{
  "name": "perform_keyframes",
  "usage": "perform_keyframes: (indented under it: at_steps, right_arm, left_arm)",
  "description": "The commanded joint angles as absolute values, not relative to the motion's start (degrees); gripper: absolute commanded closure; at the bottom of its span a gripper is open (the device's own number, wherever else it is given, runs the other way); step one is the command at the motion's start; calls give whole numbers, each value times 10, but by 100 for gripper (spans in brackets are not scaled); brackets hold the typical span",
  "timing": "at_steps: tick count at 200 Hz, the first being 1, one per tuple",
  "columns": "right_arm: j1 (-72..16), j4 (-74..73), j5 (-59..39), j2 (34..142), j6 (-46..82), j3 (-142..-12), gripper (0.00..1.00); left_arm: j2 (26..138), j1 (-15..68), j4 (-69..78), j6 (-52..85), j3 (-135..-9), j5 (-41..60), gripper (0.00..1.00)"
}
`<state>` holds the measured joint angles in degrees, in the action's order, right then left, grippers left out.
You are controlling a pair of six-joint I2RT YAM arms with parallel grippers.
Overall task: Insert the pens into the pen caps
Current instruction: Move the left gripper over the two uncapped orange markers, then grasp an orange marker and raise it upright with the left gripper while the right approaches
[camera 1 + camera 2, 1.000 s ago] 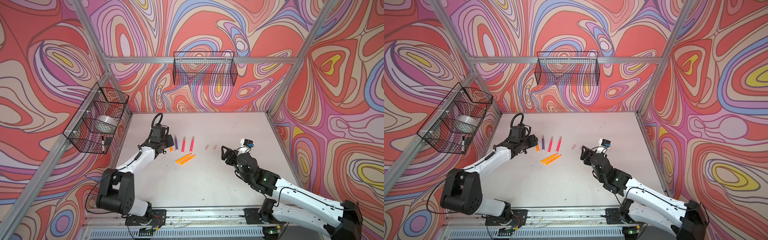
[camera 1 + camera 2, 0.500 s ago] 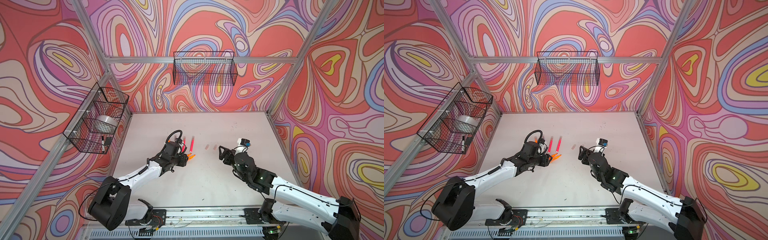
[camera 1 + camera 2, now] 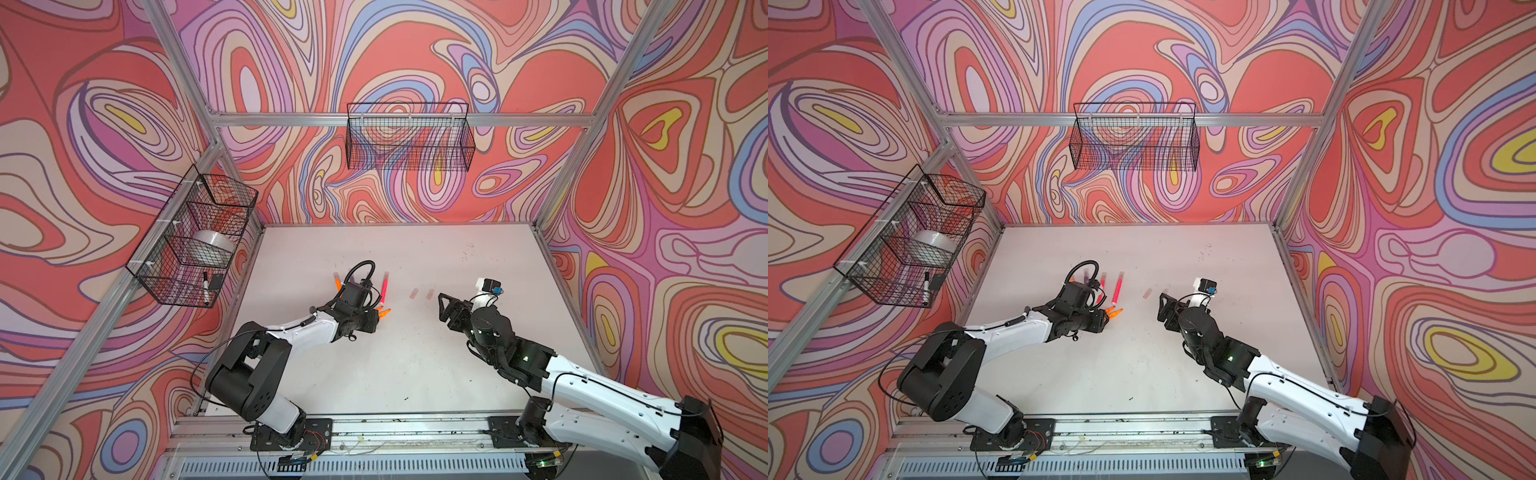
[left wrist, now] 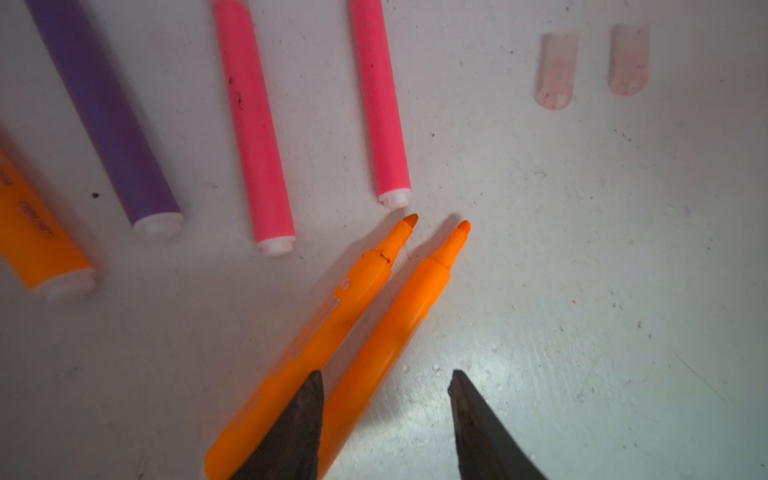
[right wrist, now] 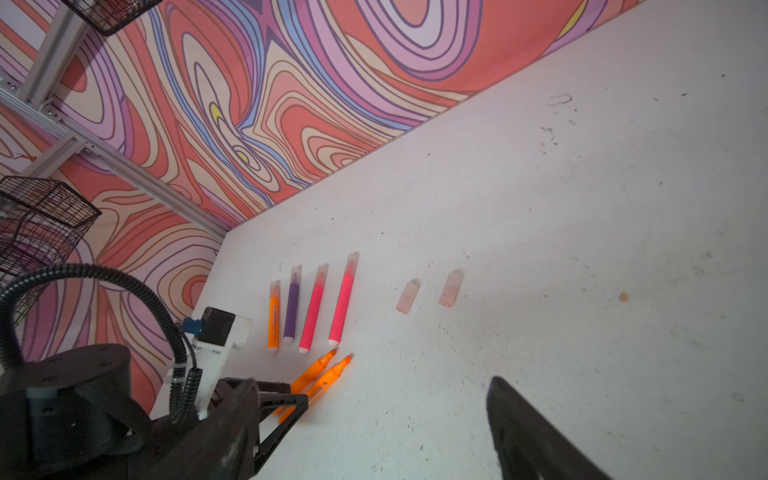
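Your uncapped orange pen (image 4: 399, 316) lay just left of the tabletop's (image 3: 415, 365) centre. Your left gripper (image 4: 386, 374) straddled it half-open, not pinching. Two loose pen caps (image 4: 557, 70) lay further right, near your right gripper (image 3: 442, 307), which was spread wide and empty.

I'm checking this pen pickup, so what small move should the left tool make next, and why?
Probably close the left tool on the orange pen lying between its open jaws: it is bare-tipped and already straddled. Gently, since the second orange pen lies right beside it, partly under one finger. An empty cap lies further off.
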<state>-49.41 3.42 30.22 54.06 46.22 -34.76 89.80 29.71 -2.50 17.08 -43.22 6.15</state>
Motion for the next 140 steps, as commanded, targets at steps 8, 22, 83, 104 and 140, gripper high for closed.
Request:
perform_keyframes:
  at_steps: [8, 22, 83, 104, 140]
  right_arm:
    - [-491, 38, 301, 535, 465, -342, 11]
    - [-491, 38, 302, 535, 463, -342, 11]
    - [-491, 38, 305, 535, 461, -342, 11]
    - [-491, 39, 307, 534, 462, -342, 11]
    - [-491, 42, 308, 529, 463, -340, 11]
  left_arm:
    - [925, 309, -23, 154, -453, 54, 50]
    - [929, 321, -28, 150, -456, 50, 50]
    - [957, 349, -72, 142, -475, 12, 54]
    - [965, 354, -87, 146, -481, 0, 57]
    - [973, 378, -112, 154, -489, -40, 60]
